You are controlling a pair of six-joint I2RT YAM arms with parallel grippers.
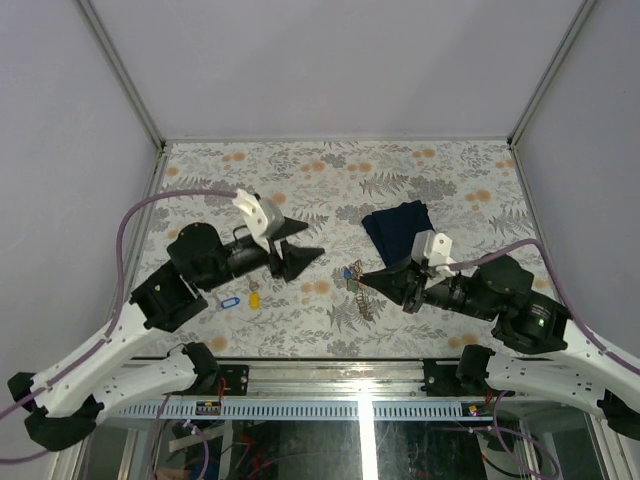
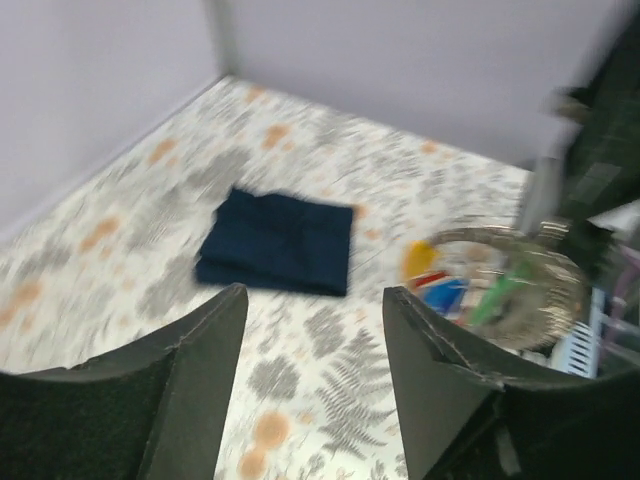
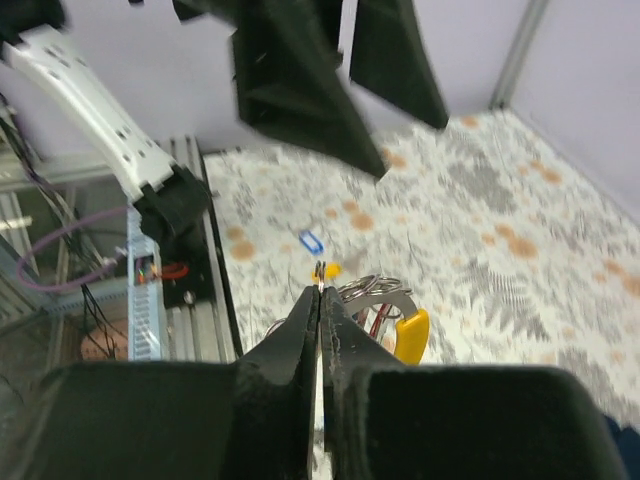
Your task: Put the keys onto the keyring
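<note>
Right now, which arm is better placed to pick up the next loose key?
Left. The left gripper is open and empty, and the blue-tagged key and yellow-tagged key lie by it. The right gripper is shut, apparently pinching the keyring.

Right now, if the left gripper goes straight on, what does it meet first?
Probably the folded dark cloth; the left gripper points toward it, the keyring sits aside. Depth unclear.

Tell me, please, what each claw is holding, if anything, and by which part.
The right claw is shut on the keyring, apparently pinching its metal rim between the fingertips. The left claw is open and holds nothing.
</note>
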